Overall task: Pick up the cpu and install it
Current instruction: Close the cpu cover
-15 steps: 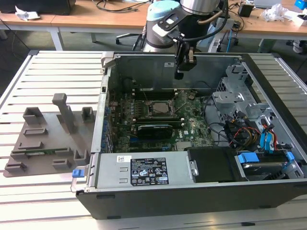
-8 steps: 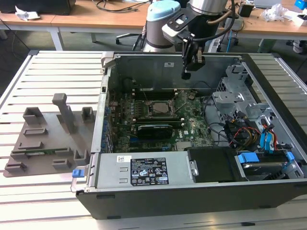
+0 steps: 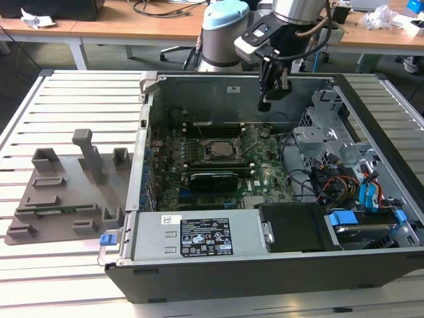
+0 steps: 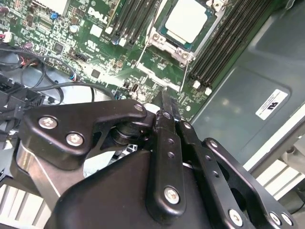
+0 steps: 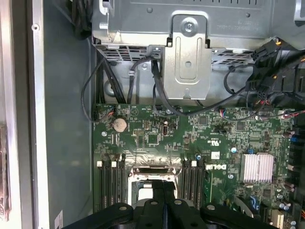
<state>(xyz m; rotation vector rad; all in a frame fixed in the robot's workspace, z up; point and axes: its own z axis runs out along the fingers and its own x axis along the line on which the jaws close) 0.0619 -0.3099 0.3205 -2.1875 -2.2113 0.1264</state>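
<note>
The cpu (image 3: 222, 150), a small square chip with a silver-grey top, lies in the metal-framed socket (image 3: 207, 151) on the green motherboard (image 3: 265, 179) inside the open computer case. In the second wrist view the cpu (image 4: 187, 20) sits flat inside the socket frame (image 4: 162, 40), with thin wire levers running beside it. My gripper (image 3: 265, 105) hangs in the air above the board, up and toward the exterior view's right of the socket. Its black fingers (image 4: 165, 102) are pressed together with nothing between them. In the first wrist view the gripper (image 5: 164, 191) covers part of the socket (image 5: 151, 172).
The case walls (image 3: 199, 83) ring the board. A drive cage (image 3: 331, 142) with loose cables stands at the exterior view's right, and a power supply (image 3: 199, 235) at the front. A grey parts fixture (image 3: 59, 192) lies on the slatted table (image 3: 79, 86) at the left.
</note>
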